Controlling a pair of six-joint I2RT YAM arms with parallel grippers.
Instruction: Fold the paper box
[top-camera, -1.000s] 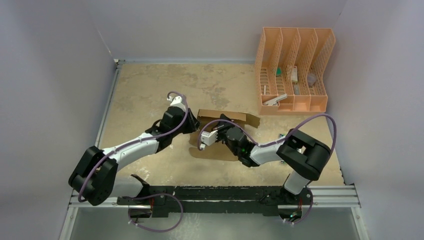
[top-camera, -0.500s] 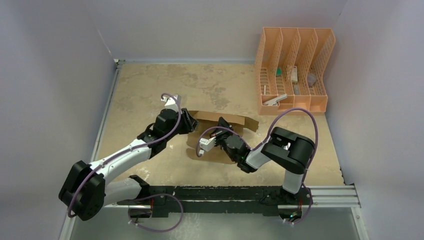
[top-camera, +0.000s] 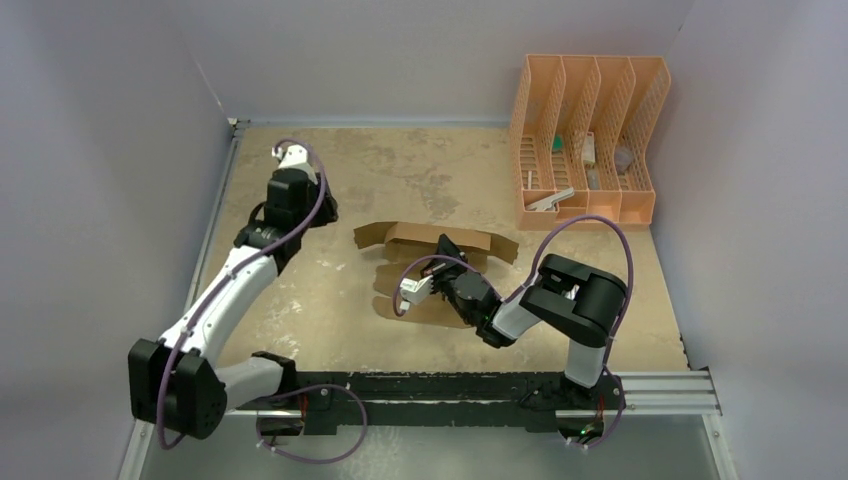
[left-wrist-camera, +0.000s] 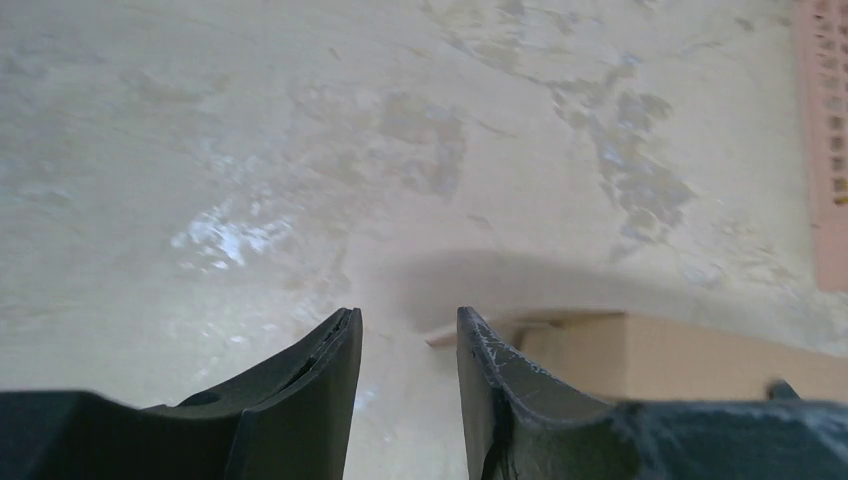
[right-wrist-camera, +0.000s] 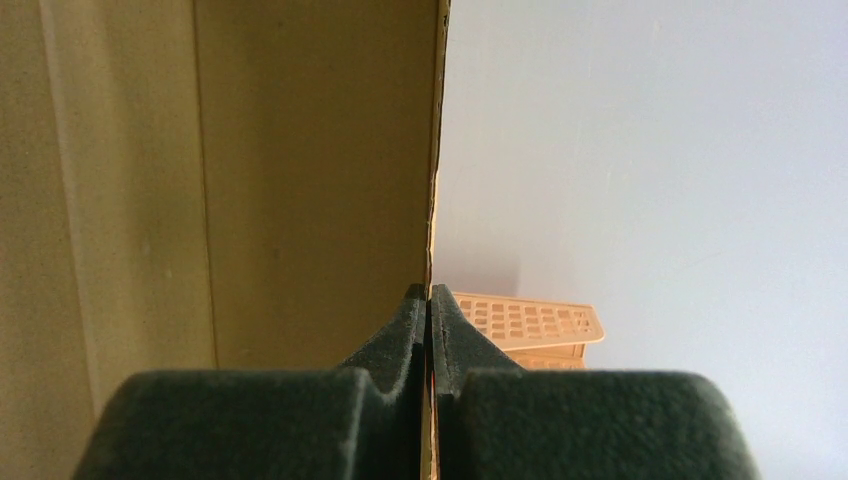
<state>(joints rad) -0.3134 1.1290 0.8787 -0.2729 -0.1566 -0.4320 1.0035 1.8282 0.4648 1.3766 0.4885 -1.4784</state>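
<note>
R gripper (right-wrist-camera: 430, 300), near centre, is pinched shut on the thin edge of 1 raised panel of the paper box (top-camera: 410, 237), prob. to keep that flap upright while the rest lies flat on the table (top-camera: 330, 290) just left of its fingers. L gripper (left-wrist-camera: 408, 330), farther back & well left of the box, hangs empty w/ jaws narrowly parted, seemingly clear to come in for another flap. Orange rack (top-camera: 590, 140) stands far right, well apart.

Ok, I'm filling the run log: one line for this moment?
right gripper: shut on paper box edge | left gripper: open, empty, apart from it | fold: unfinished
</note>
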